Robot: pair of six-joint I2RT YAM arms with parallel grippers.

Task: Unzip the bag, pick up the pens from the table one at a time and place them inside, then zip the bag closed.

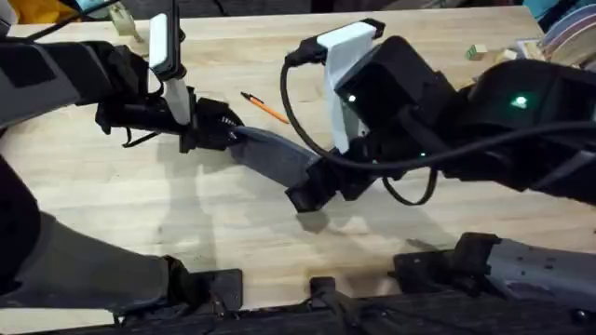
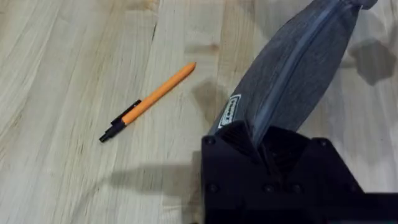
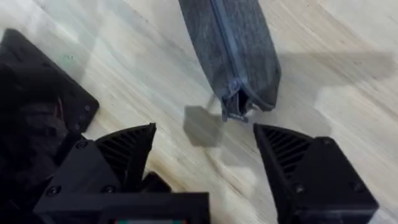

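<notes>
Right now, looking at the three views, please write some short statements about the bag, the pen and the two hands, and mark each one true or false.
1. The left hand is shut on one end of the bag. True.
2. The right hand is shut on the zip pull. False: it is open, its fingers apart on either side of the bag's end, the pull between them and not gripped.
3. An orange pen lies on the table beside the bag. True.
4. The pen is inside the bag. False: it lies on the table, apart from the bag.
5. The zip is wide open. False: along the part that shows, it looks closed.
</notes>
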